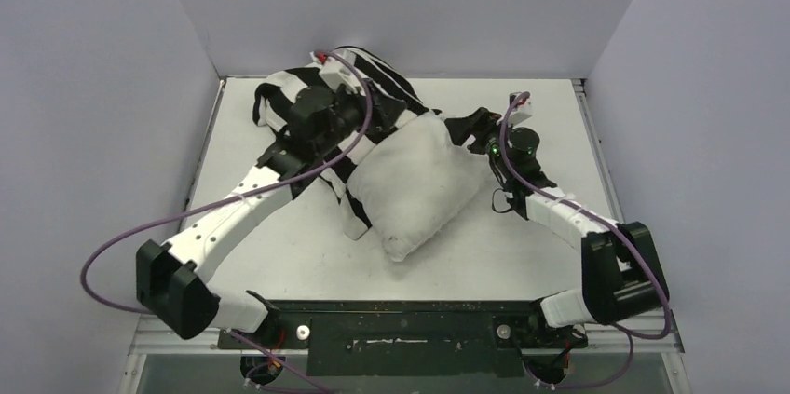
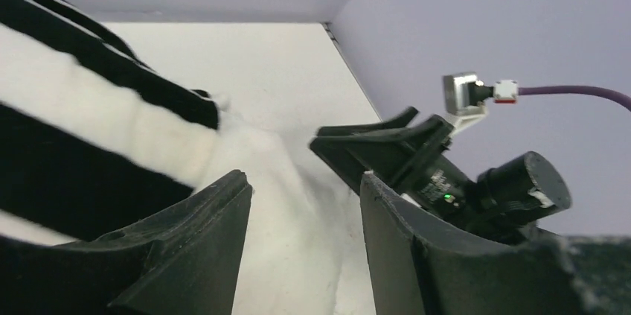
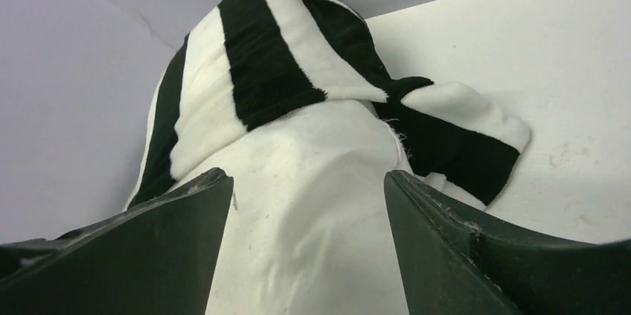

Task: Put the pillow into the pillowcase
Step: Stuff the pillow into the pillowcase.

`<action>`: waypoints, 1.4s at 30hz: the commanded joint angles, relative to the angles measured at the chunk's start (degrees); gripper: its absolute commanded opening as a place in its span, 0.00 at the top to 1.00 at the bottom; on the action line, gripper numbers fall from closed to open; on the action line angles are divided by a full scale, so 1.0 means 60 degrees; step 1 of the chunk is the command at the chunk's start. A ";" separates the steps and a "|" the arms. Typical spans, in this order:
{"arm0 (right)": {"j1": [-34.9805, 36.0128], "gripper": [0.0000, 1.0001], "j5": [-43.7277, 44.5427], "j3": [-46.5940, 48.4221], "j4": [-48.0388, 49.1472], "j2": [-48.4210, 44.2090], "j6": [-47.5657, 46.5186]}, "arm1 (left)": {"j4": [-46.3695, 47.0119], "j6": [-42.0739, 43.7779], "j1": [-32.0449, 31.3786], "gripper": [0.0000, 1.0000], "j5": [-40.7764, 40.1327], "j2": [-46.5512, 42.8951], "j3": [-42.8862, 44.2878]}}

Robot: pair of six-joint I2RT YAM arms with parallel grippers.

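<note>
The off-white pillow (image 1: 419, 184) lies slantwise in the middle of the table. Its far left end is under the black-and-white striped pillowcase (image 1: 279, 101), which is bunched at the back left. My left gripper (image 2: 301, 177) is open above the pillow (image 2: 290, 226), with the striped pillowcase (image 2: 82, 144) just to its left. My right gripper (image 3: 306, 175) is open too, at the pillow's far right corner (image 1: 454, 126). Bare pillow cloth (image 3: 312, 211) shows between its fingers, and the pillowcase (image 3: 260, 54) caps the pillow beyond. The two grippers face each other across the pillow's far end.
Grey walls (image 1: 112, 87) close in the white table (image 1: 550, 254) on the left, back and right. A purple cable (image 1: 140, 236) loops off the left arm. A striped flap (image 3: 461, 136) lies on the table beside the pillow.
</note>
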 commanded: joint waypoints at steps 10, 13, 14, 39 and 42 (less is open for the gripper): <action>0.3477 0.00 0.0450 0.2794 -0.6195 -0.1780 -0.6708 | -0.0606 -0.0320 0.3366 0.47 0.2164 -0.2977 -0.4443; 0.4685 0.00 0.1367 0.3146 -0.6394 -0.1277 -0.7884 | 0.0394 -0.0799 0.3902 0.47 0.2730 -0.2881 -0.5267; 0.5078 0.00 0.1765 0.3338 -0.6505 -0.1031 -0.8267 | 0.0604 -0.0845 0.3970 0.47 0.2714 -0.2810 -0.5470; 0.5210 1.00 0.3331 0.3217 -0.1726 0.2782 -0.5032 | -0.0286 -0.0200 0.3766 1.00 0.2332 -0.1703 -0.4126; 0.5177 1.00 0.3906 0.3587 -0.1487 0.2887 -0.4605 | -0.1325 0.0026 0.3145 1.00 0.2255 -0.1971 -0.3353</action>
